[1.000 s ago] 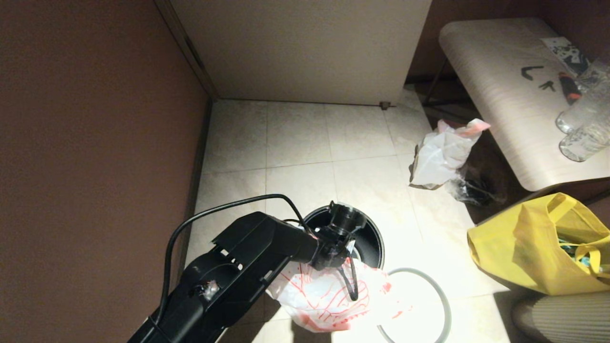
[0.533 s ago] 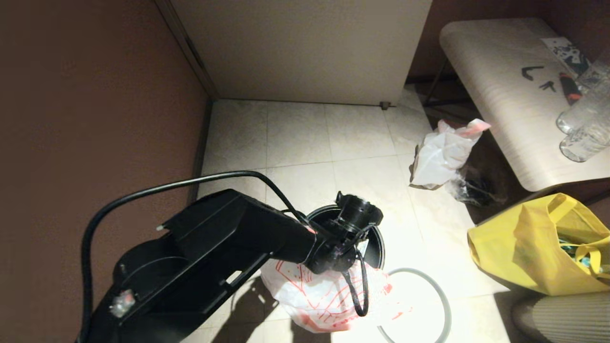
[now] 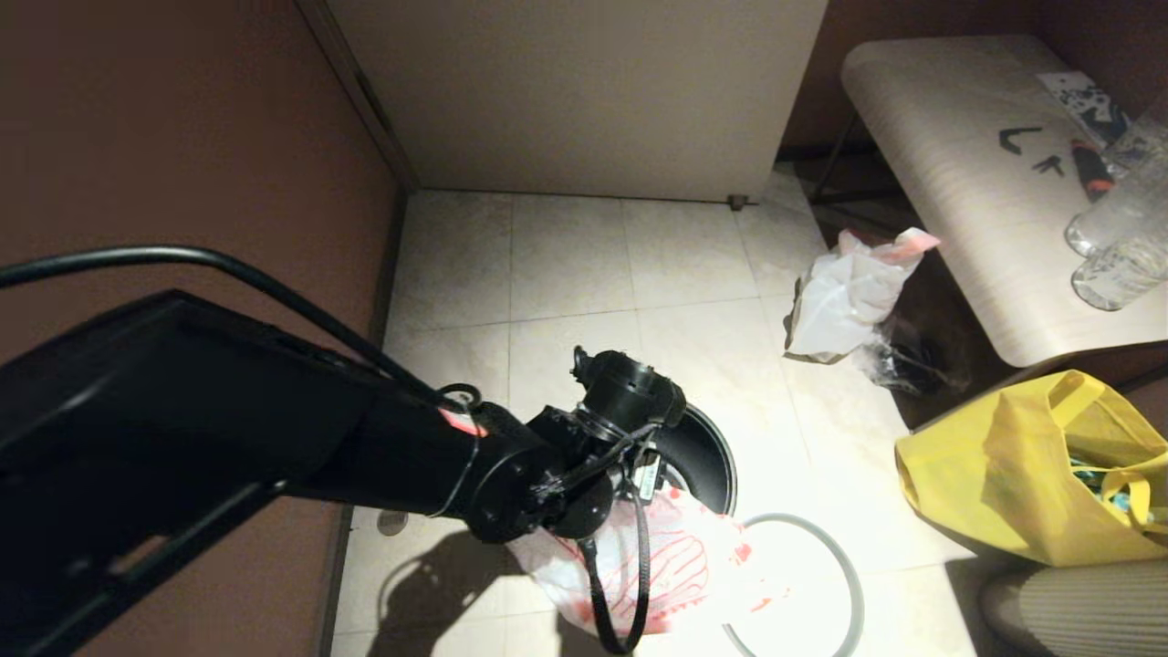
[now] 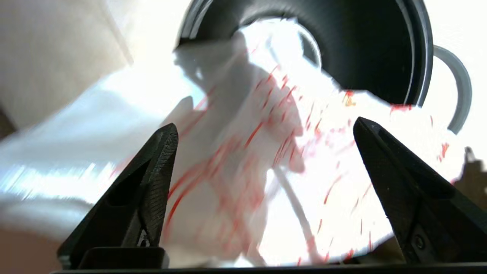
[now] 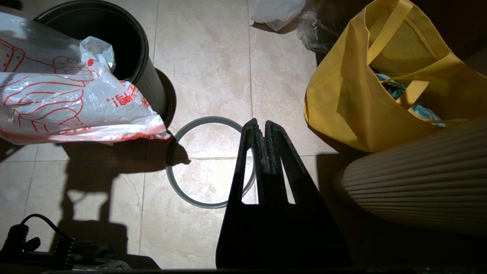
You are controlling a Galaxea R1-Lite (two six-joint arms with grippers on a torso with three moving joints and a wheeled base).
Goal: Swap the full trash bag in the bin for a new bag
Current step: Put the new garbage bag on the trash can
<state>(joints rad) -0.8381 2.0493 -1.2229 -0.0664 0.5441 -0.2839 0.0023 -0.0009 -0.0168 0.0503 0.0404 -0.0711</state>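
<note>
Since a second ago the left arm has risen and swung toward the wall side, its wrist now higher over the bin (image 3: 707,447). Left gripper (image 4: 266,129): fingers (image 4: 161,152) spread wide, released, holding nothing, poised above the new bag (image 3: 675,570), which lies half draped over the bin's near lip, the rest spilled onto the floor (image 3: 566,265). Right gripper (image 5: 262,131): fingers pressed together, empty, hanging above the grey ring (image 5: 182,129) that lies loose on the tiles just beside the bin. Full trash bag (image 3: 844,292): on the floor near the desk (image 3: 949,164), well apart. Risks: thin film slipping from a pinch, or the bag sliding off the lip and tipping the light bin. Obscured: the arm hides the bin's near side; bag mouth and bin contents cannot be made out; motion blur smears the left wrist view.
</note>
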